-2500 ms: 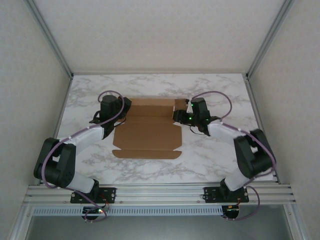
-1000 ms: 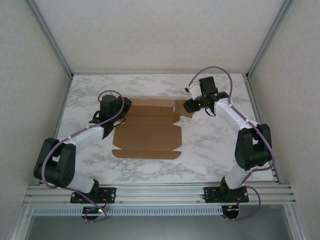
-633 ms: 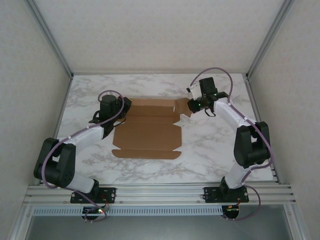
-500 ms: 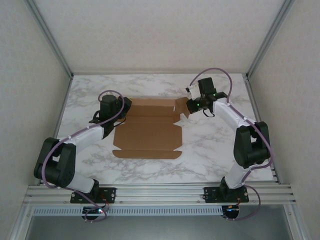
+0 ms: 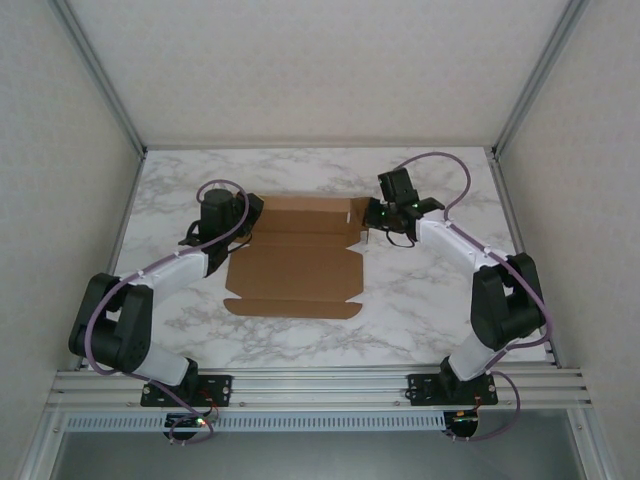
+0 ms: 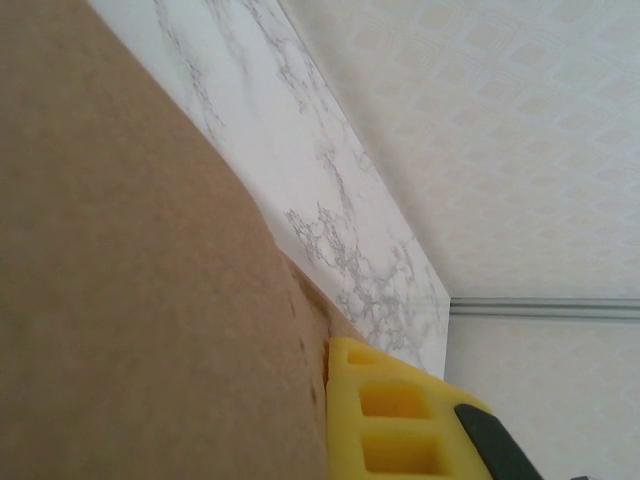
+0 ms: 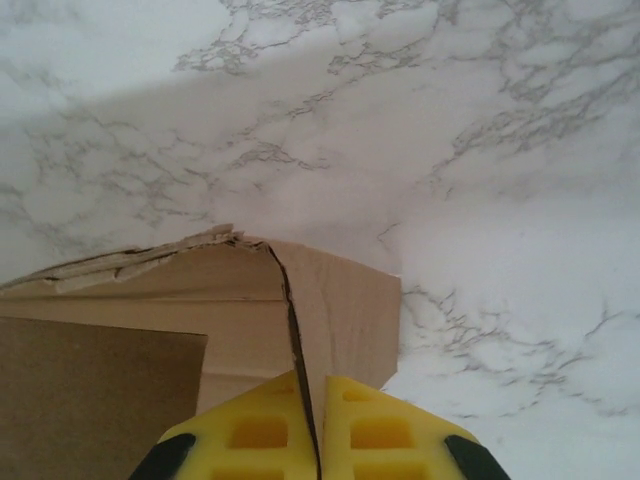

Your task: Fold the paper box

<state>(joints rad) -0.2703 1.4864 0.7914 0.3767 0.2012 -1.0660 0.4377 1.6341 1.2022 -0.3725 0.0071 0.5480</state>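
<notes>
Two hands now pinch the paper box [image 5: 295, 265]: the right hand [image 7: 318, 398], open a second ago, has closed tight on its far-right flap, while the left hand [image 5: 243, 216] stays clamped on the left flap. The box lies mostly flat mid-table [image 5: 430, 300], and raising the side walls looks next.

Marble tabletop [image 5: 420, 300], pale patterned walls [image 5: 320, 70], aluminium frame [image 5: 320, 385]
</notes>
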